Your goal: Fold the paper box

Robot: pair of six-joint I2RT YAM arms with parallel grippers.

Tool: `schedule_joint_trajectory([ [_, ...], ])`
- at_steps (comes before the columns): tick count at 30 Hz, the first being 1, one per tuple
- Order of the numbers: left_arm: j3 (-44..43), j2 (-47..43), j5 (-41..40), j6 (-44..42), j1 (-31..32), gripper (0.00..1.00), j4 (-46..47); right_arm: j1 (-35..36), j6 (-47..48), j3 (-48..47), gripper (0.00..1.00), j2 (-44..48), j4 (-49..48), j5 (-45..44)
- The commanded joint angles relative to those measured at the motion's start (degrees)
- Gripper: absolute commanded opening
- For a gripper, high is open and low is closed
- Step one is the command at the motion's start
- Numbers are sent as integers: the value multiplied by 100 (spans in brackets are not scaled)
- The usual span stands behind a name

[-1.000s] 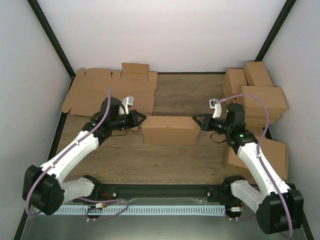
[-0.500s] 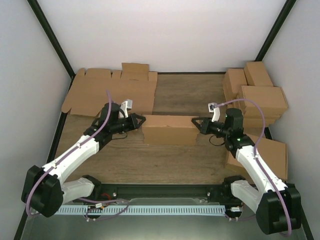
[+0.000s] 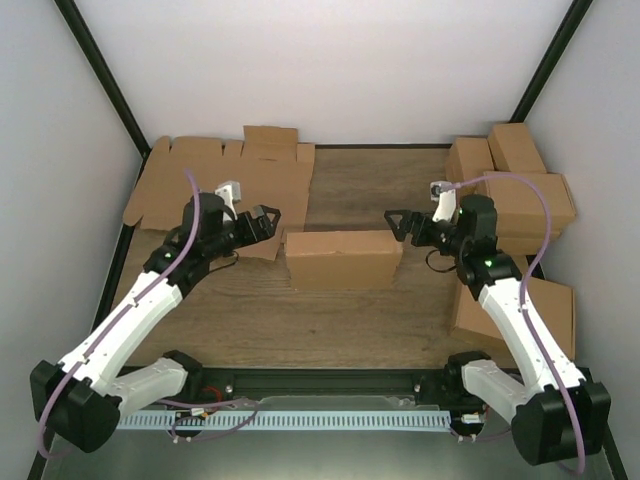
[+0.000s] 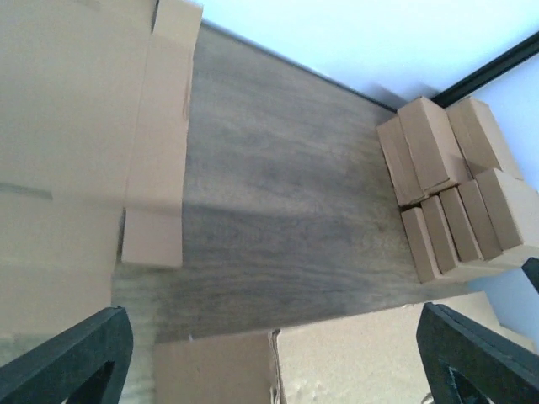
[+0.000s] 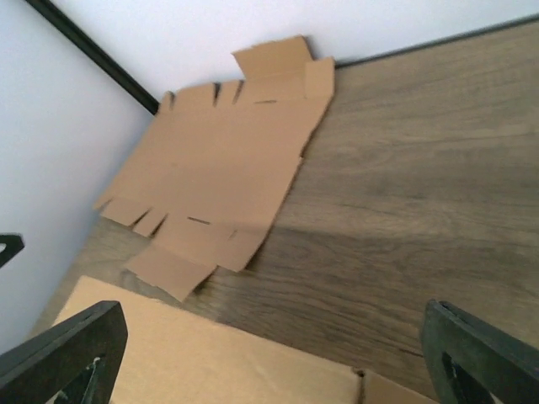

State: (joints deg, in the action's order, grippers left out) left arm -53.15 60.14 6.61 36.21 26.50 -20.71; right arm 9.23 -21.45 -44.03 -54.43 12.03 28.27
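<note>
The paper box (image 3: 342, 258) stands closed on its long narrow side in the middle of the table, a brown cardboard rectangle. My left gripper (image 3: 266, 222) hovers open just off its left end, touching nothing. Off the box's right end my right gripper (image 3: 397, 226) is open too, with nothing in it. In the left wrist view the box's top (image 4: 354, 362) fills the bottom edge between my spread fingertips (image 4: 80, 358). The right wrist view shows the box (image 5: 210, 362) low in frame, below my gripper (image 5: 274, 358), whose black fingertips (image 5: 484, 353) stand wide apart.
A bundle of flat notched cardboard sheets (image 3: 220, 180) lies at the back left, under my left arm. Several brown cartons (image 3: 510, 185) are stacked at the back right, with one more carton (image 3: 540, 305) beside my right arm. Walls and black frame posts close in the table.
Both grippers were shut against the box's ends; they have opened and drawn back and away from it. The box has stayed where it was.
</note>
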Motion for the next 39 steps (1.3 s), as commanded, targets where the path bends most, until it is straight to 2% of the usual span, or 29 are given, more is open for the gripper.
schedule_joint_trajectory([
  [1, -26, 368, 703, 593, -134, 97, -504, -18, -220, -711, 100, -501, 1292, -492],
  [4, 180, 633, 1514, 1275, -141, 97, -275, -21, -720, -890, 100, -722, 1770, -669],
  [6, 452, 724, 1915, 1671, -129, 95, 139, -18, -970, -784, 99, -761, 1734, -373],
  [10, 725, 1013, 2428, 2050, -108, 76, 980, 101, -1211, -587, 87, -1000, 1177, 586],
  [13, 527, 1403, 2787, 2073, -6, 59, 1487, 283, -1124, -916, 77, -1308, 1057, 1165],
  [15, 184, 1630, 2882, 1932, 93, 49, 1695, 289, -1101, -1221, 71, -1445, 957, 1431],
  [17, -342, 1817, 2862, 1659, 173, 42, 1684, 285, -958, -1660, 64, -1551, 917, 1649],
  [19, -918, 1902, 2821, 1136, 296, 37, 1661, 289, -554, -2095, 60, -1526, 783, 1781],
  [21, -1311, 1779, 2413, 355, 551, 35, 1527, 304, -249, -2002, 60, -1209, 418, 1530],
  [23, -1131, 1421, 1673, -351, 932, 39, 1586, 348, -16, -1316, 60, -624, -155, 1044],
  [24, -876, 1152, 1295, -544, 1110, 49, 1650, 364, 15, -837, 69, -145, -401, 841],
  [25, -512, 970, 927, -536, 1226, 69, 1698, 368, -22, -251, 84, 213, -614, 650],
  [26, -127, 863, 605, -395, 1282, 82, 1716, 364, -202, 234, 97, 518, -642, 371],
  [27, 368, 663, 285, -131, 1300, 94, 1734, 368, -372, 661, 99, 755, -539, 71],
  [28, 718, 501, 205, 13, 1299, 99, 1794, 367, -428, 977, 100, 973, -394, -104],
  [30, 1174, 133, 215, 233, 1314, 100, 1967, 369, -577, 1350, 100, 1380, -126, -504],
  [32, 1230, -247, 77, 568, 1318, 100, 1888, 360, -643, 1462, 100, 1775, 38, -848],
  [34, 854, -501, -138, 865, 1314, 100, 1435, 368, -674, 1393, 100, 2053, 125, -1121],
  [36, 368, -608, 36, 937, 1315, 100, 1212, 362, -677, 1245, 100, 2148, 237, -1272],
  [39, 1, -783, 420, 1354, 1321, 100, 1404, 366, -679, 1014, 100, 2050, 417, -1343],
])
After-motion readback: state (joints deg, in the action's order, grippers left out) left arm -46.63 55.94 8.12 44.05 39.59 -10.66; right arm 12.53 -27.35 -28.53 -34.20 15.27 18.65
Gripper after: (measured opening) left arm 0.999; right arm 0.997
